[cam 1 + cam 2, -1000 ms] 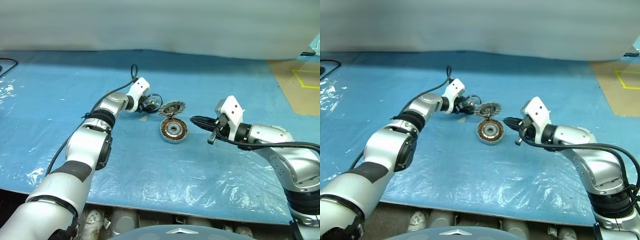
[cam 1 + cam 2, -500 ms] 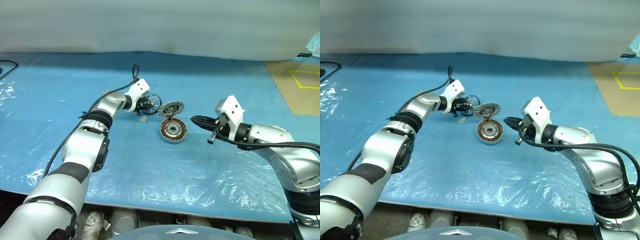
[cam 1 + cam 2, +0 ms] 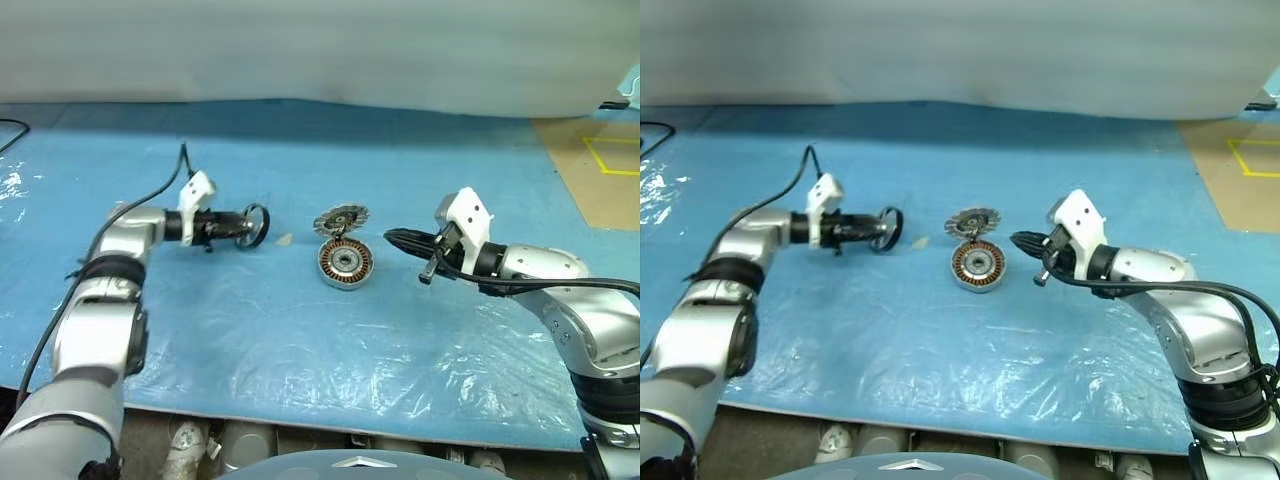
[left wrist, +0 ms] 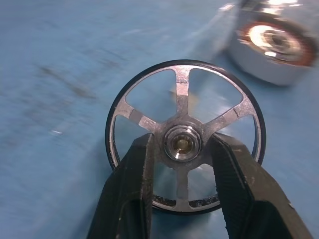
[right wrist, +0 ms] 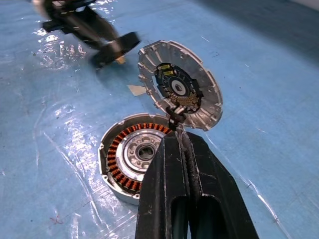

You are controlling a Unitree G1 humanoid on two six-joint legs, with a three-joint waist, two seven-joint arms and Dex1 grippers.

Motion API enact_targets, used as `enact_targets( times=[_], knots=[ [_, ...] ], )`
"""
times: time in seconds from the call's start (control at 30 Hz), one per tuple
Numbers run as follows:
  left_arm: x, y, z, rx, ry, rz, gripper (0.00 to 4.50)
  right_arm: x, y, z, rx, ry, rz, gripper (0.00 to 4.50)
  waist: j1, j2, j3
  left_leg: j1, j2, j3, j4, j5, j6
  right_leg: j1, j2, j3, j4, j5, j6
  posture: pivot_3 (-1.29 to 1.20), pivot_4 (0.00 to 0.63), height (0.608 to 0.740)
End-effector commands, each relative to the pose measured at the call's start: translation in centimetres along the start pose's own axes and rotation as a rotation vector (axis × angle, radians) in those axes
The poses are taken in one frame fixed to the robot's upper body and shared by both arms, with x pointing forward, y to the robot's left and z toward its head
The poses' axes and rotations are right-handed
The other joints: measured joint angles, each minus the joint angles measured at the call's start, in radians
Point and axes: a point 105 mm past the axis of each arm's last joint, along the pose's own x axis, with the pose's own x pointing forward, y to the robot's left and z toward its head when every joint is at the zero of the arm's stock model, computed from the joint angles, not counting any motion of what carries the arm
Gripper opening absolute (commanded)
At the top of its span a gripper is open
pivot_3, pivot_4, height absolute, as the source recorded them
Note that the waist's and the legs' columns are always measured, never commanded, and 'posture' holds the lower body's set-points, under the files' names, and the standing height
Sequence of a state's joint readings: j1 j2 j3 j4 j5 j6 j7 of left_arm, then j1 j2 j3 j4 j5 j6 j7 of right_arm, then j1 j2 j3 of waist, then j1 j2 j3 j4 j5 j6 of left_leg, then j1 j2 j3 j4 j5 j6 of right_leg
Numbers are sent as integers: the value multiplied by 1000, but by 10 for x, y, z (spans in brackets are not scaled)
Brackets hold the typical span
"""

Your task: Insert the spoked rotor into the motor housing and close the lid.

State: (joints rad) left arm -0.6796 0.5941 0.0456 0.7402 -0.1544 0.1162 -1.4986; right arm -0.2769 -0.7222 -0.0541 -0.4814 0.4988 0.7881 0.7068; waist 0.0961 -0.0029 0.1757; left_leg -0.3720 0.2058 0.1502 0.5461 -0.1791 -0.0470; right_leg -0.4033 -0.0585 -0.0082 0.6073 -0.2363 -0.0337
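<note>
My arms are glossy silver-grey shells with black bands at the joints. Each wrist carries a white block, and a thin black cable loops from it along the forearm. My left gripper [image 3: 252,226] and right gripper [image 3: 392,238] each have two black, ribbed, tapering fingers [image 4: 130,194].

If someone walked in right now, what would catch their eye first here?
Probably the left gripper shut on the spoked rotor, gripping its hub, off to the left of the motor housing. The housing stands open mid-table, copper windings showing, its lid tilted up behind. The right gripper, shut, hovers right of the housing.
</note>
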Motion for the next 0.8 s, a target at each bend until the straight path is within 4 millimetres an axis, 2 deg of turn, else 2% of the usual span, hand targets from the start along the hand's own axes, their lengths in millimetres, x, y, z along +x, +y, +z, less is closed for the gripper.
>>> enact_targets(
  times=[0.03,0.17,0.43,0.6,0.67,0.73,0.8],
  knots=[
    [2,-34,39,84,-101,-118,1377,-3,-1,13,-30,-48,9,0,5,0,0,-2,0,0,0,0,0,-1,0,-2,0,0,0,0,150,740],
    [23,-63,60,74,-211,-193,1377,-1,-3,13,-26,-45,16,0,16,1,1,-5,1,-1,2,0,0,-2,-1,-4,1,-3,-5,0,150,740],
    [67,-83,73,102,-209,-329,1377,-4,-7,14,-37,-40,0,0,-2,1,1,-4,0,0,7,0,0,-2,2,-1,2,-3,-5,0,150,740],
    [103,-71,84,141,-217,-276,1377,-10,-5,13,-32,-41,-34,0,4,1,0,-5,-1,0,10,0,0,-1,2,-1,3,-2,-4,0,150,740],
    [114,-59,87,186,-199,-203,1377,-13,-4,11,-30,-37,-49,0,4,1,0,-6,-1,0,10,0,0,-1,2,-1,3,-1,-2,0,150,740],
    [122,-50,87,161,-169,-166,1377,-16,-5,9,-21,-33,-69,0,1,1,0,-6,-1,-1,11,0,1,-1,2,-2,3,0,0,0,150,740],
    [126,-49,82,159,-127,-188,1377,-18,-5,7,-13,-29,-88,0,0,1,0,-6,-1,-1,11,0,0,-2,2,-2,4,0,0,0,150,740]
  ],
)
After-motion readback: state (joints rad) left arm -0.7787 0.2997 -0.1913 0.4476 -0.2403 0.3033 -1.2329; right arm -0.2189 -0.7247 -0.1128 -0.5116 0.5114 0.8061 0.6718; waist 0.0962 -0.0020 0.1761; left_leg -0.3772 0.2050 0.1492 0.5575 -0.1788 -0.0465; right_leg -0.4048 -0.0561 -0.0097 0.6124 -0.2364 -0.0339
